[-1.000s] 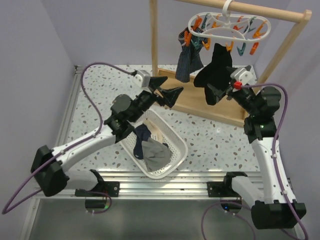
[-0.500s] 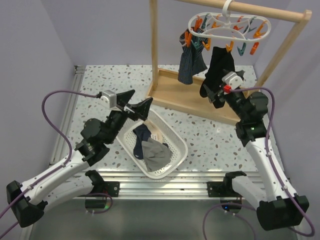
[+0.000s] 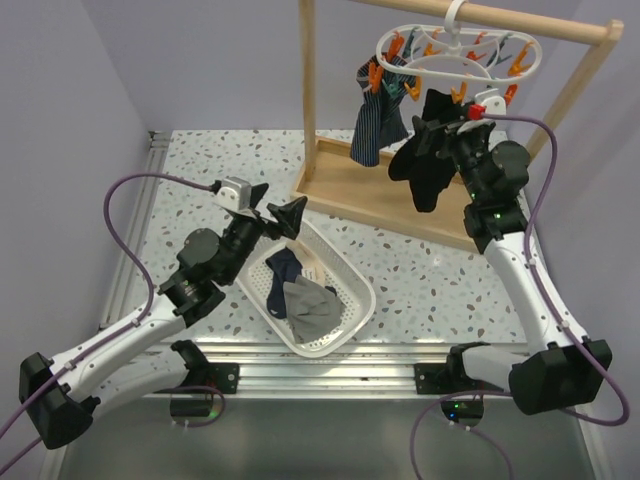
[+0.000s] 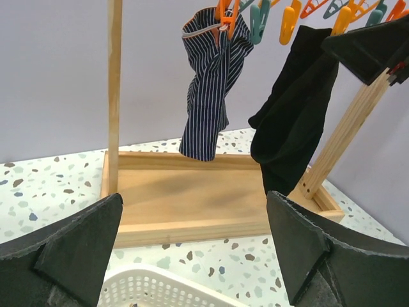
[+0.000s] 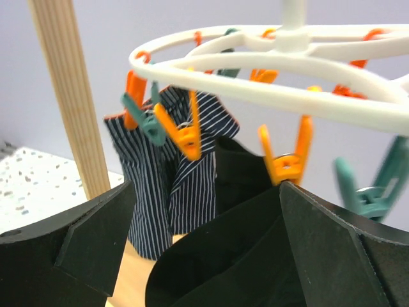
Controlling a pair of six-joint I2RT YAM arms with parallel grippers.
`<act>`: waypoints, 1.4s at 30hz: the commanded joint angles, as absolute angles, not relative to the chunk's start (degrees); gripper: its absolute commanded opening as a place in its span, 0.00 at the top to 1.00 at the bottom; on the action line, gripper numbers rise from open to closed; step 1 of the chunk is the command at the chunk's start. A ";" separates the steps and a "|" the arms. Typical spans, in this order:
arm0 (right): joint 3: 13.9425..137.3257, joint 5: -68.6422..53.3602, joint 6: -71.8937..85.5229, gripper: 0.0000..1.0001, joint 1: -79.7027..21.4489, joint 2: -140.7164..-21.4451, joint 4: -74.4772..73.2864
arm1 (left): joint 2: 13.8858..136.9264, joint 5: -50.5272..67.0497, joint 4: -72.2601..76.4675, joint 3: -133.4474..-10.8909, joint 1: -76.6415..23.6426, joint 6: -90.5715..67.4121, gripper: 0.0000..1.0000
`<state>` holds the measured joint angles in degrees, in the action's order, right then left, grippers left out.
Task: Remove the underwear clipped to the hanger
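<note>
The white oval hanger (image 3: 455,55) (image 5: 294,41) hangs by its hook from the wooden rail. Clipped to it are striped underwear (image 3: 378,120) (image 4: 214,83) (image 5: 185,185) and black underwear (image 3: 428,165) (image 4: 297,109) (image 5: 255,256). My right gripper (image 3: 440,125) (image 5: 206,192) is open just under the hanger, its fingers either side of the black piece's top, and an orange clip (image 5: 287,160) sits right above one fingertip. My left gripper (image 3: 275,205) (image 4: 193,217) stands open and empty over the far end of the basket. Navy (image 3: 283,275) and grey (image 3: 312,305) underwear lie in the basket.
The white perforated basket (image 3: 350,275) (image 4: 166,284) sits between the arms. The wooden rack has a post (image 3: 308,90), a top rail (image 3: 520,20) and a flat base (image 3: 390,200) (image 4: 192,192) behind the basket. Purple walls close off the left and the back.
My right gripper has moved level to the black underwear's top by the clips. My left arm has drawn back from the rack to the basket's far end.
</note>
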<state>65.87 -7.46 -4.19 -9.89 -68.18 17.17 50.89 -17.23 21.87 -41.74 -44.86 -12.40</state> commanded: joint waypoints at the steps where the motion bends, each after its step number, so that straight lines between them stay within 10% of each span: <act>1: 70.05 -7.73 2.46 0.01 -7.65 -68.47 17.24 | 50.45 -18.63 23.20 -43.16 -44.21 -10.99 0.01; 42: 77.69 -16.17 -3.60 0.17 -1.14 -80.33 30.06 | 50.01 -18.28 23.38 -41.66 -43.15 -12.74 0.00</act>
